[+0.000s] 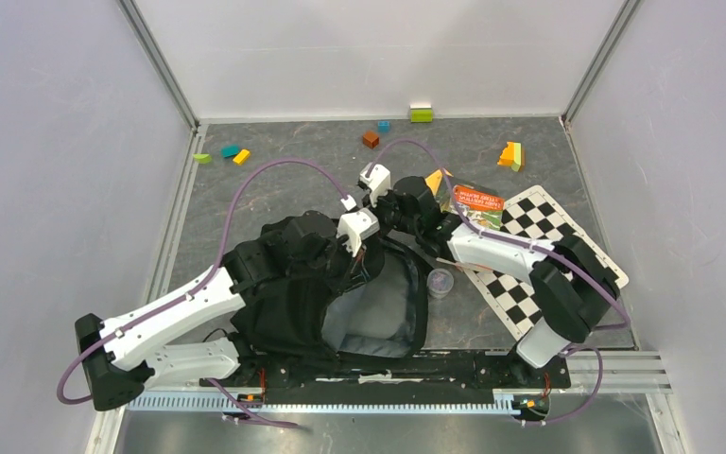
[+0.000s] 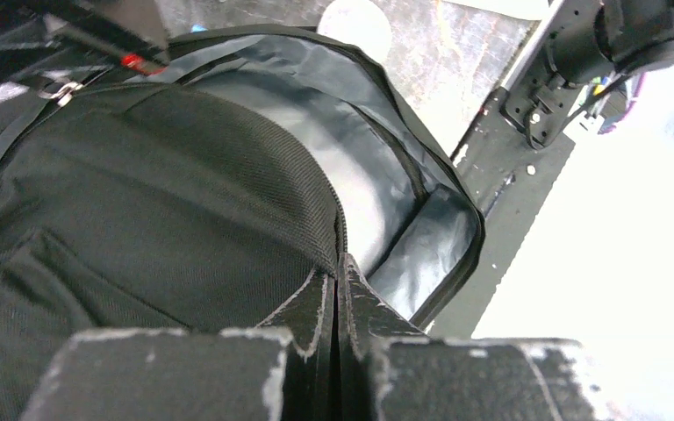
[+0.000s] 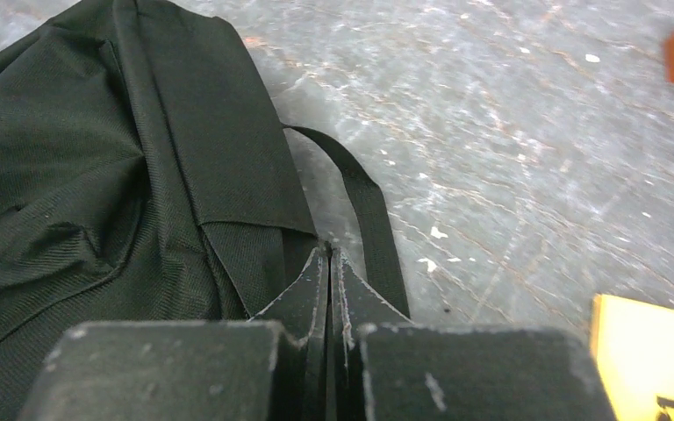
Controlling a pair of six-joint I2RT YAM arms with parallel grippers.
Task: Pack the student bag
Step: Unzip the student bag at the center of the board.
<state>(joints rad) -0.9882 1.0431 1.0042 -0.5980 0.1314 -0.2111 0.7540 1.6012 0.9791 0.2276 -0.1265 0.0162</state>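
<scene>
Left wrist view: left pincer [image 2: 339,265] pinches rim of large soft black fabric backpack [image 2: 167,193]; right pincer [image 3: 329,253], pressed together, touches its side.

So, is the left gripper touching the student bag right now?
Touching. The left wrist view shows the left gripper closed, its tips pressed into the black opening rim of the student bag, with no gap visible.

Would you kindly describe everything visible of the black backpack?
The backpack is large, soft, black fabric, slumped on the table. Its main compartment gapes open, showing grey lining. A strap loops onto the table. The left gripper is shut on its opening rim; the right gripper, shut, touches its outer fabric.
</scene>
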